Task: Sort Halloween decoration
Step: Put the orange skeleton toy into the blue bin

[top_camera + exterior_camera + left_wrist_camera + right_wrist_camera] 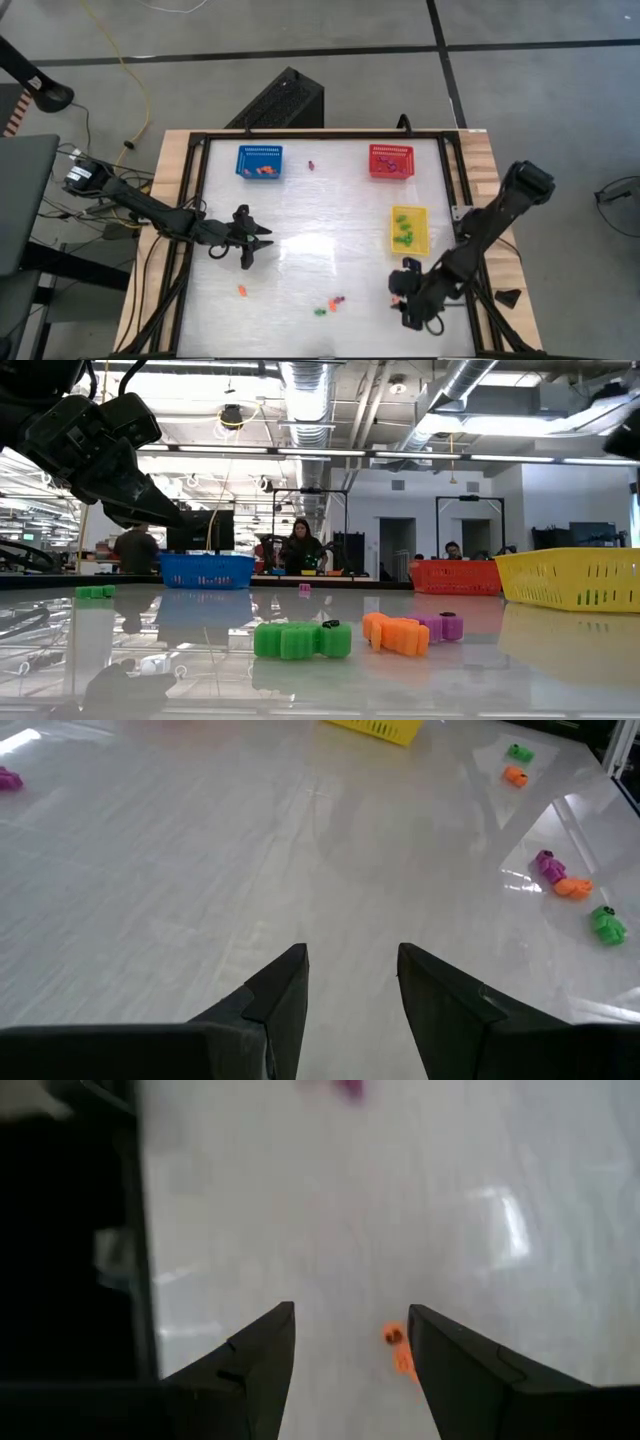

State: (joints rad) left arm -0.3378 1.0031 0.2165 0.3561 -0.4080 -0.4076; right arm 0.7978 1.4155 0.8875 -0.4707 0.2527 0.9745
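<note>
Small trinkets lie on the white table. A green [319, 311], an orange [329, 303] and a purple one [340, 299] cluster near the near edge, and show up close in the low view as green [300, 640], orange [395, 633] and purple [445, 626]. Another orange one [241, 290] lies to their left, and a purple one [311, 163] lies far back. My left gripper [255, 243] [350, 970] hovers open over bare table left of centre. My right gripper [400, 290] [350, 1330] is open and above the table at the near right, with an orange trinket [398, 1348] on the table below it.
The blue basket [259, 161] and the red basket [390, 160] stand at the far side, and the yellow basket [409, 228] stands at the right; each holds some trinkets. A black frame rims the table [300, 215]. People sit in the room beyond.
</note>
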